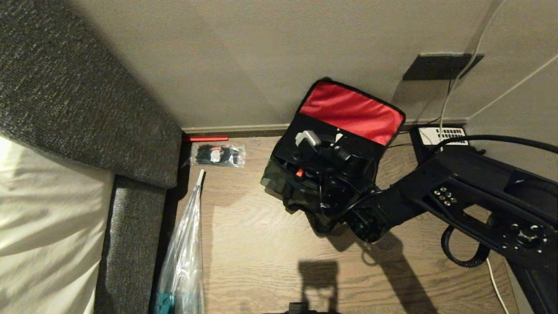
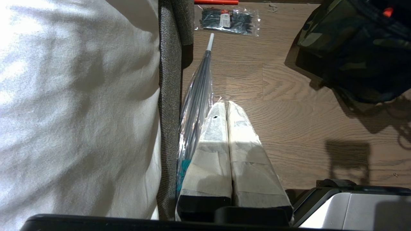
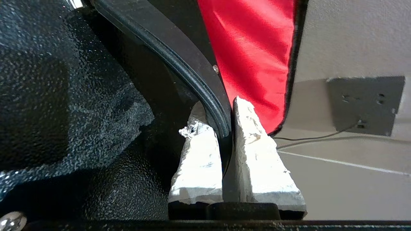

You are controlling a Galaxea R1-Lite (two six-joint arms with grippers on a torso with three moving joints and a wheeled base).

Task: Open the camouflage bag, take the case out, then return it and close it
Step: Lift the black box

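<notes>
1. On the wooden floor against the wall, the camouflage bag [image 1: 305, 183] stands with its lid thrown back, the red lining facing outward; the opening step looks done.
2. At the bag's mouth, the right gripper [image 3: 226, 128] is pinched on the rim of the black case [image 3: 179, 57], whose textured shell fills much of the right wrist view. The case sits tilted in the bag's opening, partly out.
3. Whether the case is on its way out or back in cannot be told; my judgement is that this is the removal or return step.
4. The next move calls for a firm hold on that thin rim and a path clear of the lid and straps, since the case could snag.
5. Beside the grey sofa, the left gripper [image 2: 228, 106] hangs parked with its fingers pressed together, holding nothing.
6. Count: one bag, one case, one packet of cable ties [image 1: 218, 155], one clear-wrapped umbrella [image 1: 183, 257], one red stick [image 1: 205, 138] by the skirting.
</notes>
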